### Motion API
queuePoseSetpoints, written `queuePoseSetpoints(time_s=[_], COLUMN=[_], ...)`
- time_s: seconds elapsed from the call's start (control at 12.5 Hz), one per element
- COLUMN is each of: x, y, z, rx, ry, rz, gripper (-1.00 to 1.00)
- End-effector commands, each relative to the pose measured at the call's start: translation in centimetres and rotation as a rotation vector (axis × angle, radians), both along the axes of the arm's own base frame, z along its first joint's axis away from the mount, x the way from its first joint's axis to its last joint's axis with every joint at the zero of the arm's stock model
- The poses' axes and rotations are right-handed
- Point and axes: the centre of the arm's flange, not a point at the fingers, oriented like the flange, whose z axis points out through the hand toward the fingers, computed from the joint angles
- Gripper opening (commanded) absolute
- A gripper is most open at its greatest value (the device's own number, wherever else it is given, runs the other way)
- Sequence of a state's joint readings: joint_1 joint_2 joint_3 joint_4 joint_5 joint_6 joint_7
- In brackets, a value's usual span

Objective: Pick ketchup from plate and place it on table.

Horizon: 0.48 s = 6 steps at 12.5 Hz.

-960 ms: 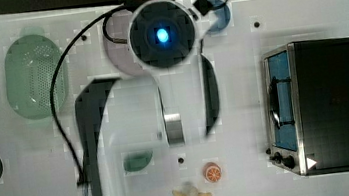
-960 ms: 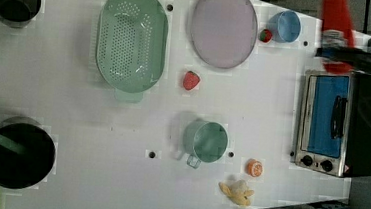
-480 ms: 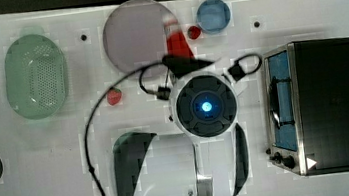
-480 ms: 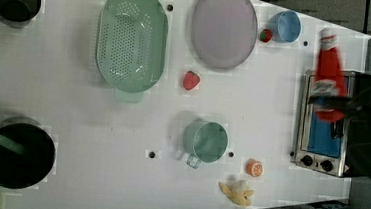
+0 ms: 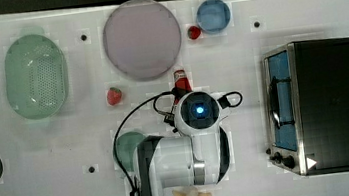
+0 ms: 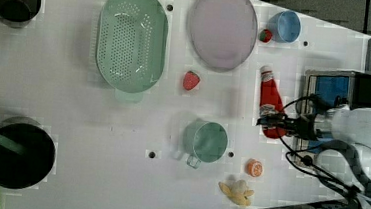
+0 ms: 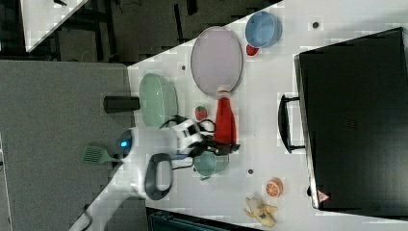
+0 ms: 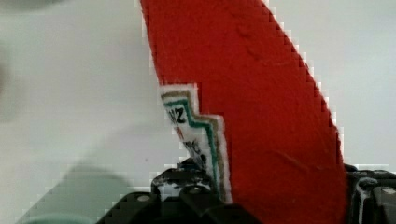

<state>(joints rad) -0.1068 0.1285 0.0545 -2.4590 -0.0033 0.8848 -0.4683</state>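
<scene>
The small red ketchup bottle with a whitish cap (image 6: 270, 98) is clamped at its base between the dark fingers (image 6: 275, 123), over the white counter (image 6: 71, 125), just beside the pale lilac round plate (image 6: 222, 27).

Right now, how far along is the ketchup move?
Done: the ketchup is off the plate, which sits bare. In hand: the hand grips the bottle near its base, over the table between plate and toaster oven. Left: set it down and release; whether it already touches the table is unclear.
</scene>
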Motion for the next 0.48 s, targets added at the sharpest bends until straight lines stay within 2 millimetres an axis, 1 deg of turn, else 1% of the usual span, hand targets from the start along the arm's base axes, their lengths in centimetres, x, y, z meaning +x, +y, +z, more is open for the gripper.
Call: queuePoseSetpoints(time_s=[0.08, 0.16, 0.24, 0.4, 0.48], x=[2.0, 2.1, 2.1, 1.8, 2.1], y=[-0.3, -0.3, -0.3, -0.1, 0.1], z=[0.3, -0.7, -1.5, -2.3, -1.8], rx=[-0.005, -0.003, -0.003, -0.001, -0.001], ry=[-0.093, -0.107, -0.118, -0.113, -0.126], rz=[-0.058, -0.057, -0.058, -0.055, -0.051], gripper=[0.30, 0.30, 0.36, 0.78, 0.98])
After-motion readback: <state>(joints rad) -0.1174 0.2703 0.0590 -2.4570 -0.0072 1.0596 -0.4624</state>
